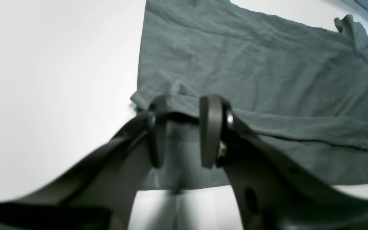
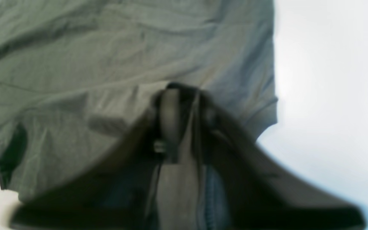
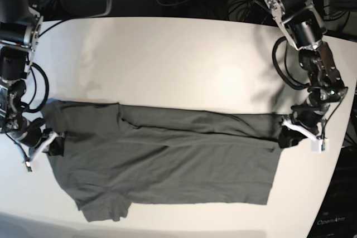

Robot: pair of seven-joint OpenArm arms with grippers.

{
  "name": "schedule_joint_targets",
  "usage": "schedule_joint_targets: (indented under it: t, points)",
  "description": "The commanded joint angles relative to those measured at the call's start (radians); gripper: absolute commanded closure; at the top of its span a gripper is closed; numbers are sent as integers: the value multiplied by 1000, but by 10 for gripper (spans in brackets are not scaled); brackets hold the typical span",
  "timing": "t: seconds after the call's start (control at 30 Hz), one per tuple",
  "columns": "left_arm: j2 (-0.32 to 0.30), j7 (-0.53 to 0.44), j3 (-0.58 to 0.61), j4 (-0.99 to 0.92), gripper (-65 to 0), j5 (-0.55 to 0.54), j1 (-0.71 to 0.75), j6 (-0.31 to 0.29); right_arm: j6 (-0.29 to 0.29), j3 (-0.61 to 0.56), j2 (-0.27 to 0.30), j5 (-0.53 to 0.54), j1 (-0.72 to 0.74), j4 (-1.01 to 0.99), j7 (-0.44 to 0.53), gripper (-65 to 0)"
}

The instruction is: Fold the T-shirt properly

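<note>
Two arms reaching down to opposite ends of one plain dark grey short-sleeved cotton T-shirt (image 3: 162,163), spread lengthwise across the near half of the white tabletop (image 3: 167,59), sleeves toward the base view's left, straight hem toward its right. On the base view's right, the left arm bent in a zigzag from its far mount, forearm dropping steeply and wrist turned inward, with the left gripper (image 3: 287,136) low at the far corner of the hem. Seen from the left wrist camera, its two dark fingers (image 1: 211,127) held part-way apart, straddling a raised fold of the hem edge (image 1: 182,110) that lies draped across the gap between them; pinched firmly or only bridged, cannot tell. On the base view's left, the right arm hanging down from its far mount, cables looped beside it, wrist angled toward the cloth, with the right gripper (image 3: 53,143) at the sleeve and shoulder edge. From the right wrist camera, blurred, that gripper's jaws still slightly apart, closing around a bunched pleat of grey fabric (image 2: 177,92) lifted slightly off the rest. Cloth between the two ends mostly flat, lightly wrinkled, one long crease running lengthwise through its far part.
</note>
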Motion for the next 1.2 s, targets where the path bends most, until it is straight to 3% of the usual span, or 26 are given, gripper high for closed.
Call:
schedule_joint_targets:
  t: [0.0,0.13,0.23,0.27,0.47,0.63,0.87,1.03,1.17]
  points:
    - [-10,-25,1,22,-174,-22,-20,-10,22,21,19,15,27,21,24,0]
    - [-9,-25,1,25,-149,-22,-20,-11,22,64,19,15,2,38,32,-7]
    - [-6,-19,1,66,-23,-22,-19,-11,22,126,16,16,-62,162,30,-7]
    - [-4,-18,4,75,-8,-22,-19,-11,22,149,4,16,-95,228,24,-7]
    - [4,-19,7,95,-23,-21,6,-10,22,192,-53,13,-234,478,-45,-7]
    - [4,-24,8,89,-23,-12,9,-10,22,187,-96,9,-250,472,-52,-7]
    - [-6,-19,68,65,-23,-7,7,1,22,158,-89,9,-197,323,-54,-7]
    - [2,-24,76,11,-23,87,3,1,22,158,-89,9,-181,236,-43,-7]
    - [0,-25,77,-29,-23,100,-11,-5,22,156,-89,9,-184,231,-43,-7]
